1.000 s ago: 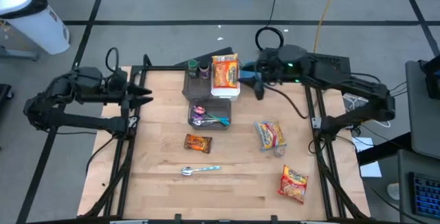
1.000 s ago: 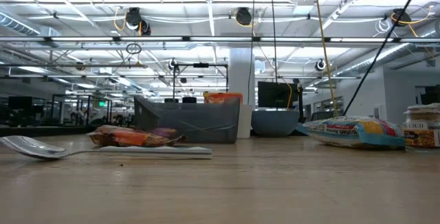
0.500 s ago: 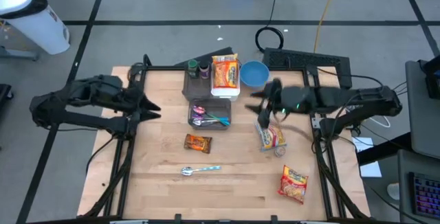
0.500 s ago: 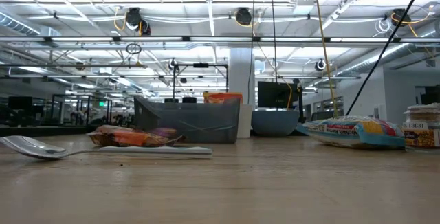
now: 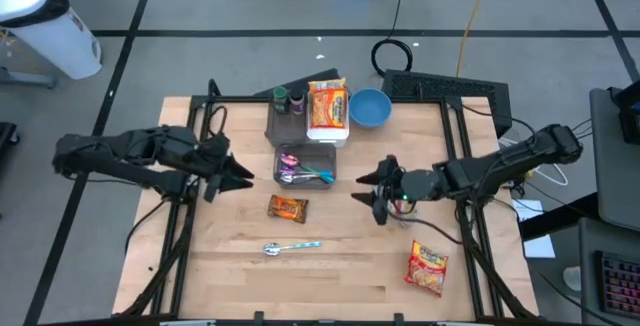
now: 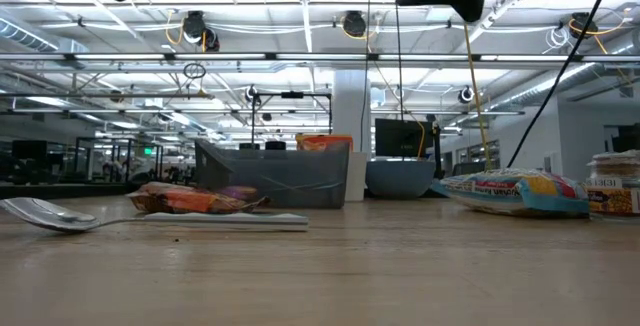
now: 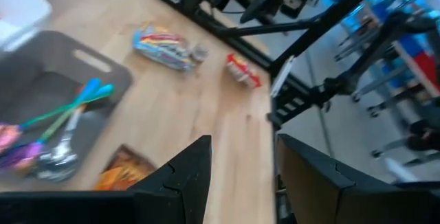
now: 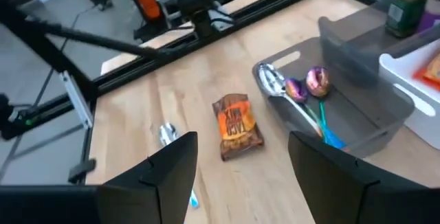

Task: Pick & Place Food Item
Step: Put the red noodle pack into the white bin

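- We see the right gripper [image 5: 365,190] at center right, above the table [image 5: 340,266], jaws spread, empty.
- Left gripper [image 5: 240,174] sits center left, jaws spread.
- Orange snack packet [image 5: 288,208] lies between them, mid-frame.

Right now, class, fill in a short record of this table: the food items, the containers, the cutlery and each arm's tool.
Food items: orange snack packet; red noodle packet; orange noodle pack in the white tray
Containers: grey plastic bin holding spoons; blue round bowl
Loose cutlery: metal spoon with pale handle
Left tool: open, empty, left of the bin
Right tool: open, empty, right of the bin
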### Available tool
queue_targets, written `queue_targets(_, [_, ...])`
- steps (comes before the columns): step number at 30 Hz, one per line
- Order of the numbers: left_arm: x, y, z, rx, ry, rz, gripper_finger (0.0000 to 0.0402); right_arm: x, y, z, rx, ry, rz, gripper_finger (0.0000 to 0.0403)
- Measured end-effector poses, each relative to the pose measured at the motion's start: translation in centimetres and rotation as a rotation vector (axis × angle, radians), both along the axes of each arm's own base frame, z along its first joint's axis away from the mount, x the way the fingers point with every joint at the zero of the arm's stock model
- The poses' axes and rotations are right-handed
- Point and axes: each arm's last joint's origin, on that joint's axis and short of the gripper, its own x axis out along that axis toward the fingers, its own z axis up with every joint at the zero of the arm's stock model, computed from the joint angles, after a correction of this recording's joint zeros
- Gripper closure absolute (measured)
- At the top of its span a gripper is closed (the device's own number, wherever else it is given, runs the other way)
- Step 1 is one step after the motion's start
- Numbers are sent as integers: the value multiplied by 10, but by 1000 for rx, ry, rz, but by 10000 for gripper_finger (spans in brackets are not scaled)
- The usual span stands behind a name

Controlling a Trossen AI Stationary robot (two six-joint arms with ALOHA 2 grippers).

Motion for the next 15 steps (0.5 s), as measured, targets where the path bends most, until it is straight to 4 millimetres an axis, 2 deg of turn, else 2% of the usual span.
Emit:
queue_targets(7, [43,-18,-10,-87,-55,-40,231,-13,13,1,49,58,175,181])
queue_targets(15, [109,-57,-26,-221,-200,-122,231,-60,29,10,96,175,416,181])
